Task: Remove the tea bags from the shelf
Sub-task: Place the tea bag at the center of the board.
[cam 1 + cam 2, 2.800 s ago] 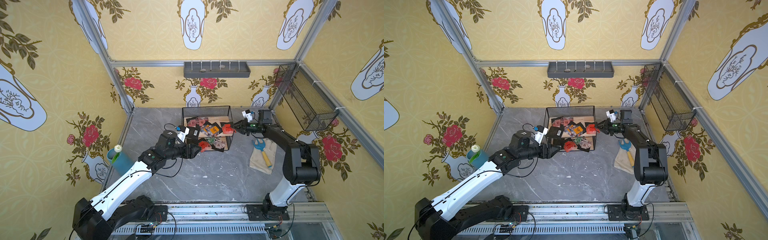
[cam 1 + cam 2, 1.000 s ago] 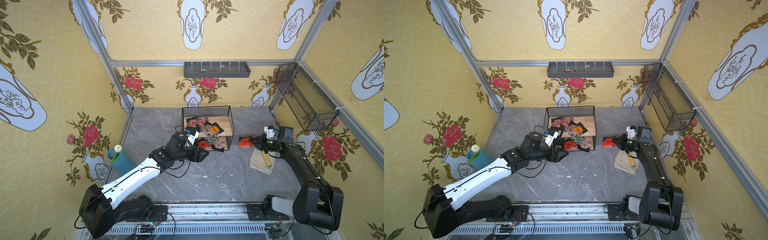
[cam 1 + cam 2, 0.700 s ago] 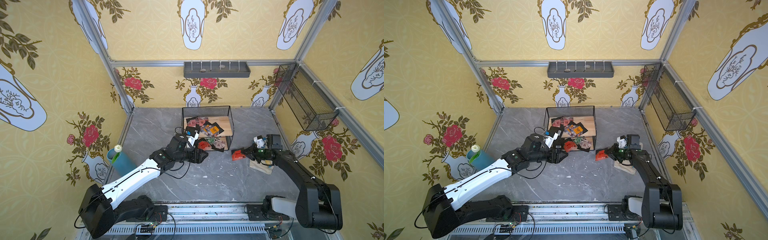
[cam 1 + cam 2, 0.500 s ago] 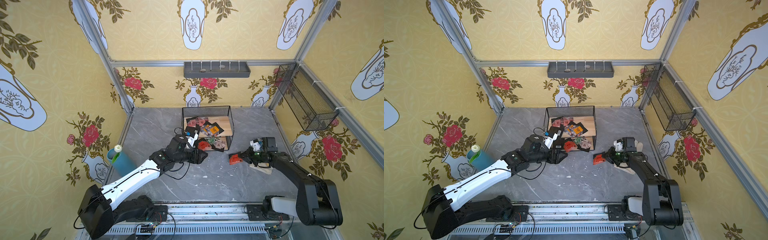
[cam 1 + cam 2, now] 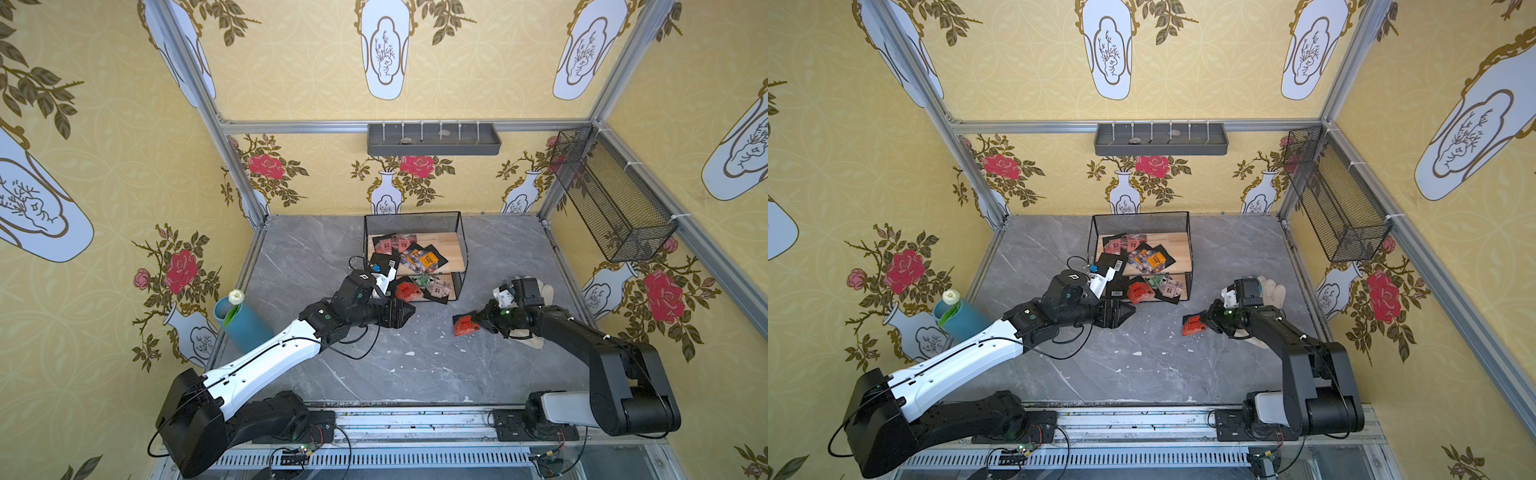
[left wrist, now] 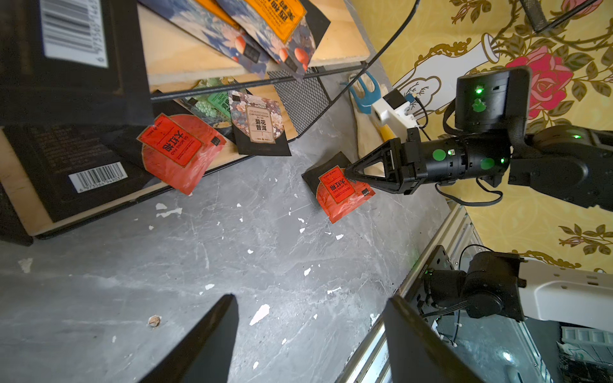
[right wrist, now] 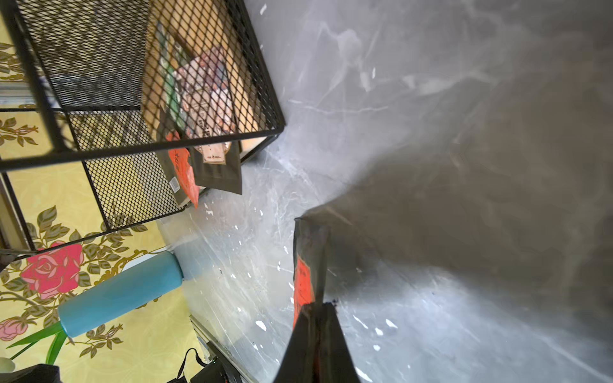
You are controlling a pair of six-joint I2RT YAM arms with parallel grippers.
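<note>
The shelf (image 5: pixel 451 249) (image 5: pixel 1179 245) stands at the back of the grey table, with several tea bags (image 5: pixel 419 257) on its upper board and more on the lower one. A red one (image 6: pixel 175 149) overhangs the lower front edge. My right gripper (image 5: pixel 478 320) (image 5: pixel 1206 322) (image 7: pixel 318 306) is shut on a red tea bag (image 5: pixel 465 325) (image 6: pixel 341 195) (image 7: pixel 303 275), held low over the table, right of the shelf's front. My left gripper (image 5: pixel 409 309) (image 6: pixel 310 298) is open and holds nothing, just in front of the lower tier.
A blue vase with a flower (image 5: pixel 241 320) stands at the left wall. A pale glove (image 5: pixel 542 289) lies under my right arm. A grey wall tray (image 5: pixel 434 139) and a black mesh basket (image 5: pixel 611 195) hang on the walls. White flecks dot the table.
My right gripper has carried the red tea bag away from the shelf, toward me and down toward the table's middle. The left arm has barely moved.
</note>
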